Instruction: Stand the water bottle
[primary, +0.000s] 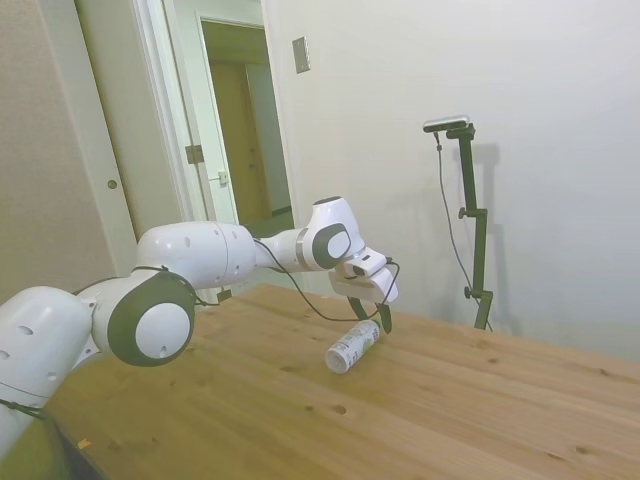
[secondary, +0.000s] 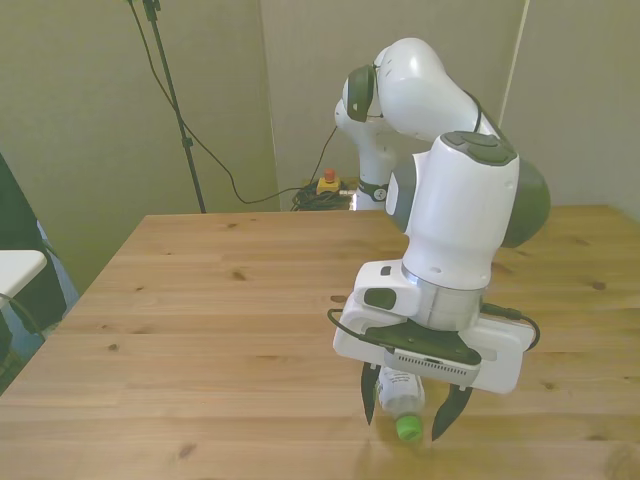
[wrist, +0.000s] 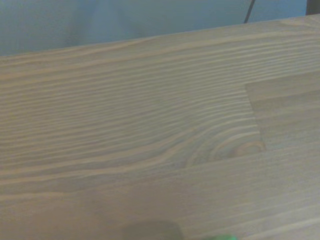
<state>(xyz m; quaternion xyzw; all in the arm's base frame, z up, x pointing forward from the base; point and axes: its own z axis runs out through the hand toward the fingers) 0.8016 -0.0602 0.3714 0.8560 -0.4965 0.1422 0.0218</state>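
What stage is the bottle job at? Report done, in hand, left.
Done: the claw has been brought down over the water bottle, open, a finger on each side of its neck end in the front view. In hand: the claw held still, open; nothing shows the fingers clamped yet. Left: all of the standing. The water bottle lies on its side on the table, green cap toward the front camera.

Even indoor light, wrist view blurred

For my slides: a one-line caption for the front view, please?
Open gripper straddles the cap end of the water bottle lying on the wooden table.
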